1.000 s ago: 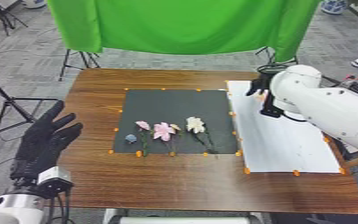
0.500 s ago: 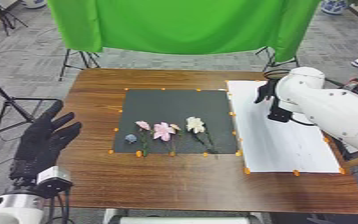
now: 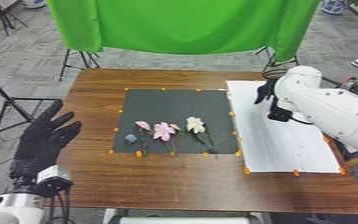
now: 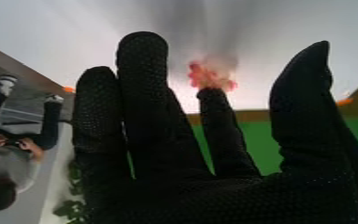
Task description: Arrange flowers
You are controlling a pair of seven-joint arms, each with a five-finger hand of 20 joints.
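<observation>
Black-gloved left hand (image 3: 40,142) and right hand (image 3: 264,92): fingers straight, wide. Ruffled coral flower (image 4: 209,75) by 1 right fingertip, contact unclear. Green-stemmed pink flowers (image 3: 163,131) and white flower (image 3: 195,124) lie on square dark-grey mat (image 3: 175,105).

- The left arm (image 3: 17,209) is showing a rounded white shell.
- A pale, boxy housing (image 3: 55,174) is sitting at its wrist, with black cables (image 3: 67,202) trailing.
- The right arm (image 3: 322,102) is showing bulky white casings with small dark round spots.
- Black cables (image 3: 275,73) are looping beside it.
- The left hand (image 3: 39,145) is wearing black fabric.
- The right hand (image 3: 263,92) is wearing black, finely meshed fabric.
</observation>
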